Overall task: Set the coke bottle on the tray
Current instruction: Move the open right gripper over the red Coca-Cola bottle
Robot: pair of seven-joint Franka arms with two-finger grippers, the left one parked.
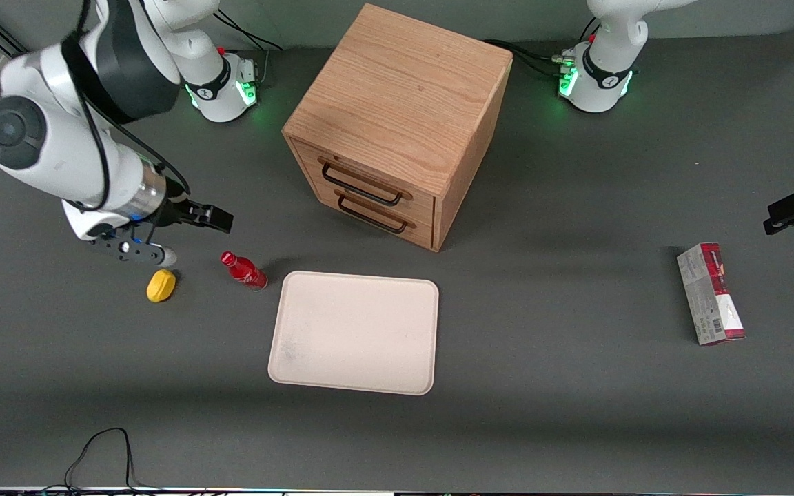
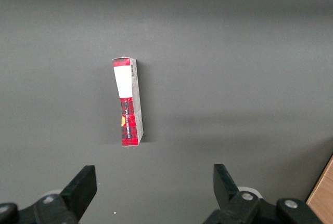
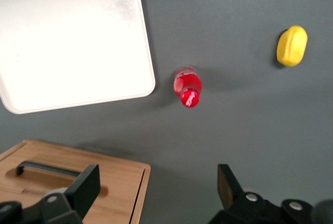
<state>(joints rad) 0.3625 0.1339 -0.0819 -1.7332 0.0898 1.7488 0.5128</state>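
Nearest the front camera, the cream tray point(image 1: 353, 332) lies bare on the table while the small red coke bottle point(image 1: 245, 271) stands just off its corner, light, rigid and slick, best pinched mid-body, below the open, empty gripper point(image 3: 156, 187).

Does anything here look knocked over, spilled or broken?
Nothing stands out. The coke bottle stands upright beside the empty tray, no spill. The open gripper hangs above the table, holding nothing.
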